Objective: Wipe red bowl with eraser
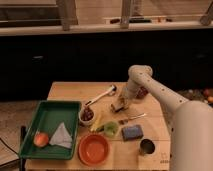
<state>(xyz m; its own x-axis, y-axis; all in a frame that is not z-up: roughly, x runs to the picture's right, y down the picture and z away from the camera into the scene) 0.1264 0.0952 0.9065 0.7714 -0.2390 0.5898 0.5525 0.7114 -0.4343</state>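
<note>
At the far left of the light wooden table [65, 92] lies a rectangular green plastic tray [50, 117]. A round orange-red fruit [41, 138] sits in its near left corner, and a folded pale grey cloth [62, 135] lies just beside the fruit. Against the tray's right edge stands a small white cup with dark contents [87, 115]. A white-handled utensil [101, 94] lies slantwise behind the cup.

The wide, shallow, round orange-red bowl [94, 148] rests upright at the table's near edge, just right of the tray's near corner. It stands well apart from the gripper. Behind the bowl are a yellow, banana-like piece [96, 121] and a green lumpy item [111, 128], side by side.

The gripper [119, 104] is low over the middle of the table, behind the green item. At its tip sits the eraser [117, 106], a small block with a tan top and dark base. Whether the gripper grasps the block cannot be told.

To the right lies a thin silvery utensil [133, 118]. In front of it are a squarish blue-grey sponge pad [132, 132] and a small dark cup [146, 146]. The white robot arm [160, 92] comes in from the right.
</note>
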